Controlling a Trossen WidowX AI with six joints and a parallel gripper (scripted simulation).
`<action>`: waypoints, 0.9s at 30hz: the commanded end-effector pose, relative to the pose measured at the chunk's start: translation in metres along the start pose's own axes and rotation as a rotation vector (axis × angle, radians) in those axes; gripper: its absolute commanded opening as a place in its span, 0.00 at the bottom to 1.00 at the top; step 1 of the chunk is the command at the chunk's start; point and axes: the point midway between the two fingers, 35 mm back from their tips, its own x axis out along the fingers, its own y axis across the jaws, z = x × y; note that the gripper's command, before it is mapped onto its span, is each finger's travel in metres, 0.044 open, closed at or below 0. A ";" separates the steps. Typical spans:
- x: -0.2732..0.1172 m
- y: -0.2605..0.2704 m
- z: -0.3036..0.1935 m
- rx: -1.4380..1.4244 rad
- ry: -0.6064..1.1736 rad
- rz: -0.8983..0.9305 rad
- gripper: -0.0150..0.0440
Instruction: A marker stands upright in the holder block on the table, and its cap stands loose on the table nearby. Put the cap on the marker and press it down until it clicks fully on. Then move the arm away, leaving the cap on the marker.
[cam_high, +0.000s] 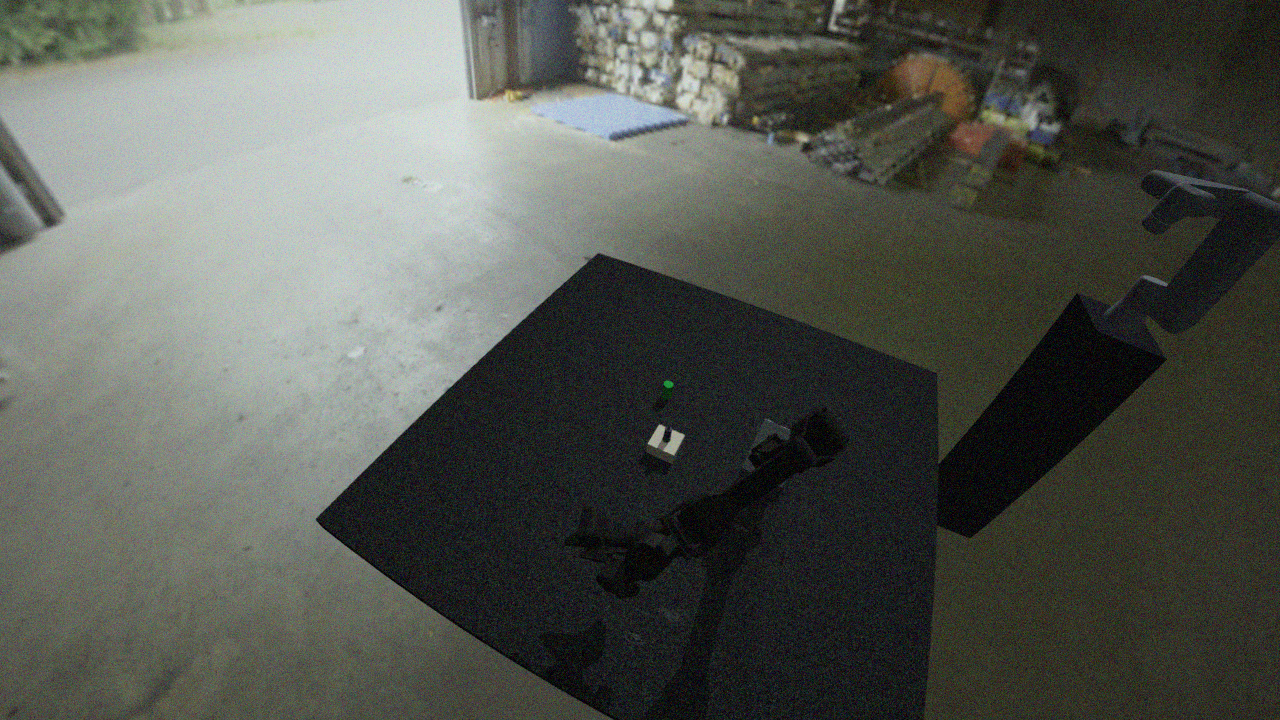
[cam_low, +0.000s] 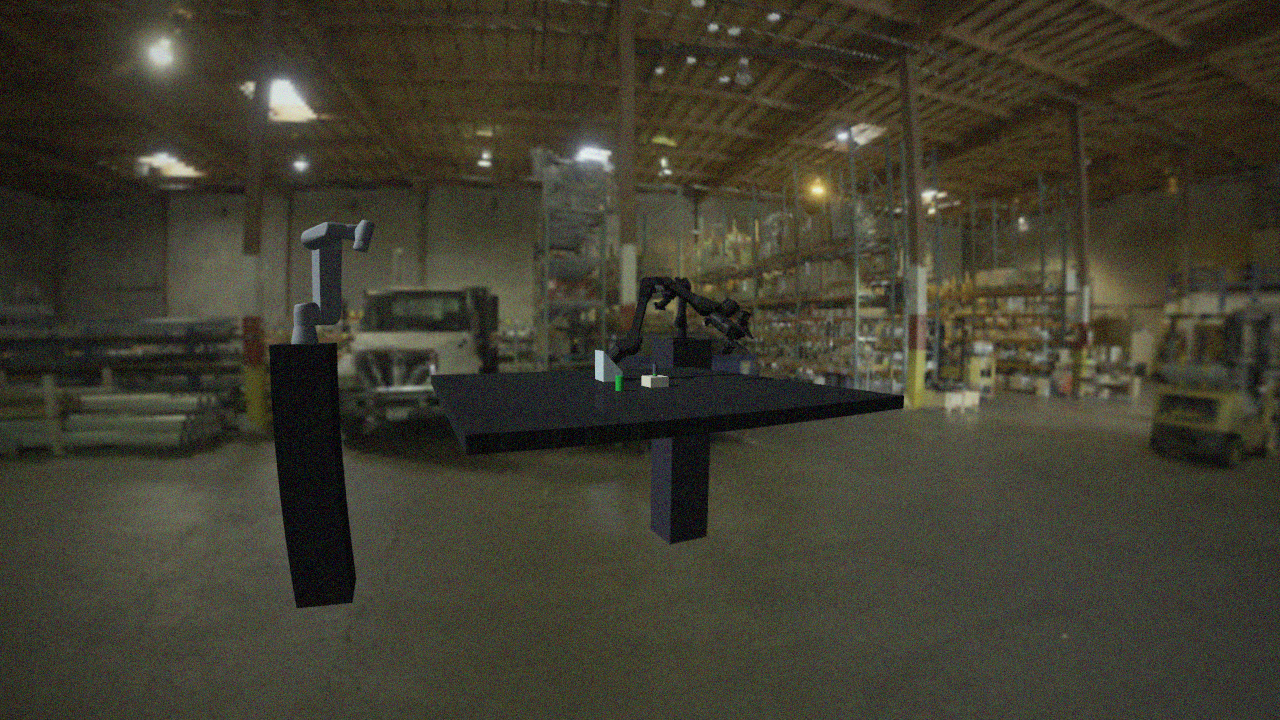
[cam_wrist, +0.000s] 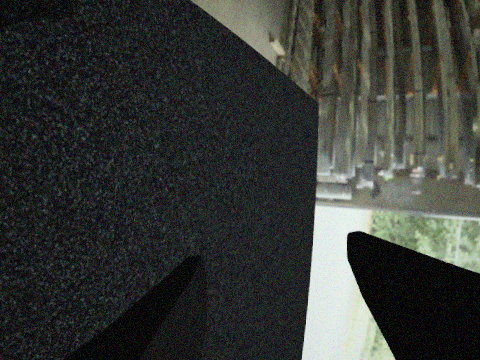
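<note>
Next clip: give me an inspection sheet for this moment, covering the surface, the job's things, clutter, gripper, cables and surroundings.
Surface: dark square table top on a single pedestal leg.
Job's things: small green marker cap stands alone on the table, apart from the white holder block; the dark marker stands upright in the block, uncapped.
Clutter: none seen; the pale wedge-shaped block is the mount under the arm's base.
Gripper: black parallel-jaw gripper is open and holds nothing, out near the table's near edge, away from the cap and block; the wrist view shows only table and background between its fingers.
Cables: nothing seen.
Surroundings: concrete floor, stacked timber, warehouse shelving, a truck, a forklift, a grey arm-like mount on a dark pillar.
</note>
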 end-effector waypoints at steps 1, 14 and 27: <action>0.045 0.013 -0.057 -0.127 0.188 0.111 0.66; 0.087 0.019 -0.241 -0.159 0.591 0.417 0.66; 0.014 0.048 -0.443 0.230 0.783 0.900 0.66</action>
